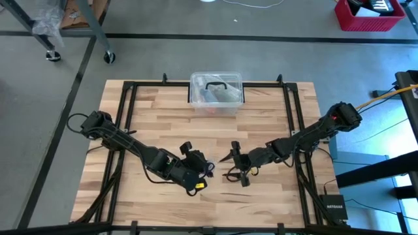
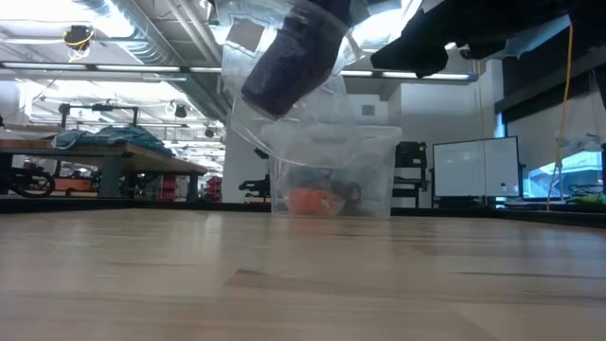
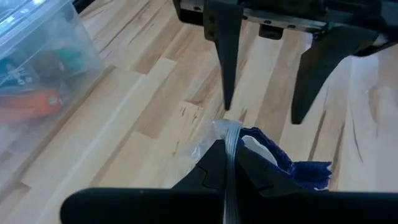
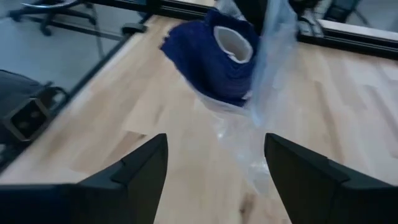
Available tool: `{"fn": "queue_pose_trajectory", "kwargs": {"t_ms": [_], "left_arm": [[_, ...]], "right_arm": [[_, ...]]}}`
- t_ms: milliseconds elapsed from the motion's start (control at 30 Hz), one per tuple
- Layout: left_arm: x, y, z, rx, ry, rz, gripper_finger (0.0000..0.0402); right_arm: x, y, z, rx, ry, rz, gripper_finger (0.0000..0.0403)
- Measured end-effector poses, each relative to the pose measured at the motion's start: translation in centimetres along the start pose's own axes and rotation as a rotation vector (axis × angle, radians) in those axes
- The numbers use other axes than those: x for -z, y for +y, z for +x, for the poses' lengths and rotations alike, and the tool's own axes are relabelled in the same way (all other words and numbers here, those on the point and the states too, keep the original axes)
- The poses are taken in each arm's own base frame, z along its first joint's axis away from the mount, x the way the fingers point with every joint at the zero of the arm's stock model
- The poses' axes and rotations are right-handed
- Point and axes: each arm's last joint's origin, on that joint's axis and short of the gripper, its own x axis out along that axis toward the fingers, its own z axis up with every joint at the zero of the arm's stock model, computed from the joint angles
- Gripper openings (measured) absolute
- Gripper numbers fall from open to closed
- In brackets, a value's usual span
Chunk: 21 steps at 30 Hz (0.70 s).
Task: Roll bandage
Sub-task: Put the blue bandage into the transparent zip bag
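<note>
Step in hand: unwrapping. My left gripper (image 3: 225, 163) pinched shut on clear wrapper (image 4: 268, 93), holding it above counter (image 1: 261, 202), in front of plastic box (image 1: 216, 91). Bandage (image 4: 208, 53) hangs inside wrapper, already a roll, off counter. My right gripper (image 4: 214, 171) wide, empty, facing roll, just beside it. Next, I judge: right closes on roll, pulls it free. Count: one bandage, one wrapper, one box, two grippers.
</note>
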Motion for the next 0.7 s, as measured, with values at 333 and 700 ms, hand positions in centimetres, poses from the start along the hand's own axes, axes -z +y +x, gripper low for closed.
{"fn": "queue_pose_trajectory", "kwargs": {"t_ms": [333, 700], "left_arm": [[-0.01, -0.13, -0.1, 0.001, -0.01, 0.061, 0.0001], [0.3, -0.65, -0.69, -0.018, -0.042, 0.085, 0.0001]], "right_arm": [[0.03, 0.04, 0.0, -0.026, 0.003, -0.007, 0.0201], [0.13, 0.12, 0.01, -0.045, 0.013, -0.022, 0.0141]]}}
